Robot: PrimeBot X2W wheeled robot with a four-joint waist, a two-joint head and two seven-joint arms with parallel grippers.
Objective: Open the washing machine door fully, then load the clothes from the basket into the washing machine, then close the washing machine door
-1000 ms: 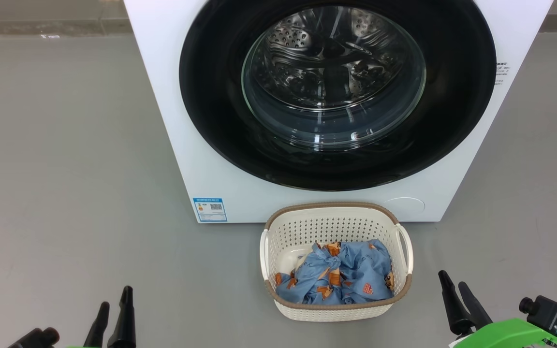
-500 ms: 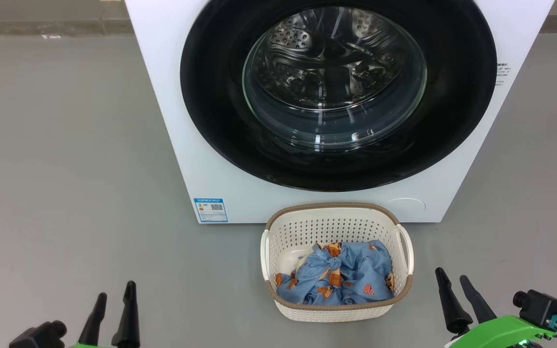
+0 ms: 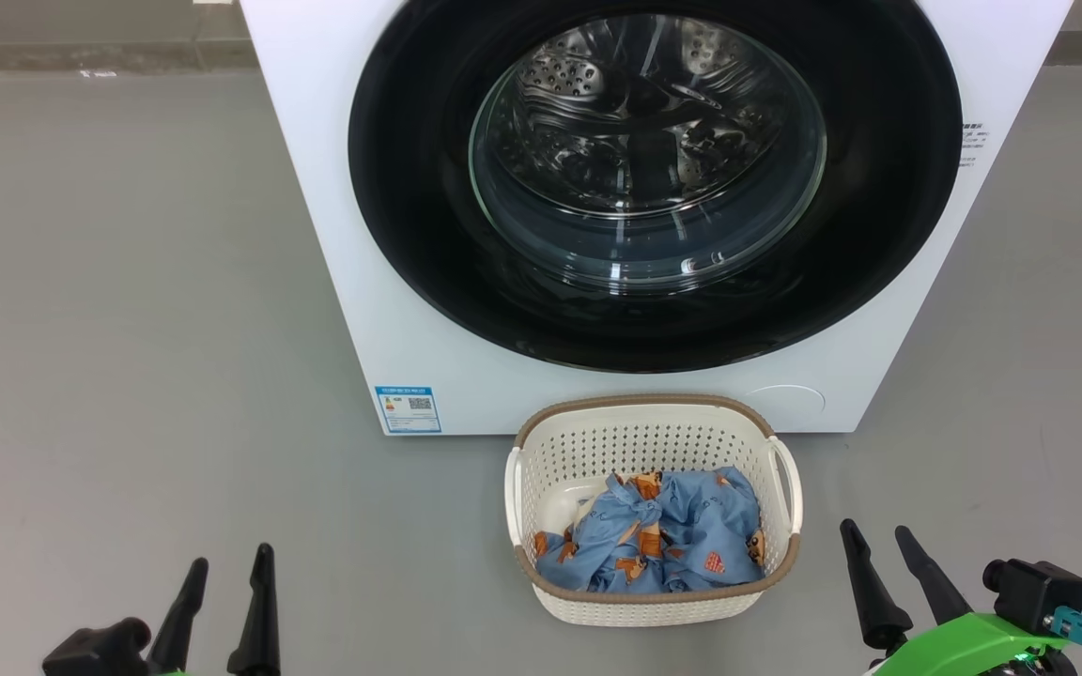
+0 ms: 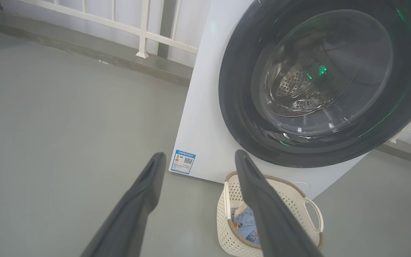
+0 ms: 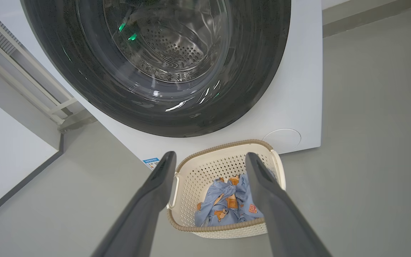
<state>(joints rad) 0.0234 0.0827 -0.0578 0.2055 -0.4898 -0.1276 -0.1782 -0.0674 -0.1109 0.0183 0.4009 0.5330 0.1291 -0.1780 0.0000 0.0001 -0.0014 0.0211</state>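
You had the large round washing machine door (image 3: 409, 235) (wide glossy black rim, bulging clear glass centre) sitting flush against the big white front-loading washing machine (image 3: 344, 282), so by my reading the first step was not yet begun. Your left gripper (image 3: 229, 560) and right gripper (image 3: 874, 531) hung low over the grey floor (image 3: 128, 376), well apart from everything, dark fingers spread wide and holding nothing. The light blue printed clothes (image 3: 663, 535) lay crumpled in the small cream perforated basket (image 3: 644, 402) with the brown braided rim, which stood just in front of the machine, below the door. I judged the door stiff and its gloss slippery. I could not make out a handle, so an edge of the rim looked the likeliest hold. The garment looked soft, light and limp — a pinch on a raised fold near the middle should have lifted it whole
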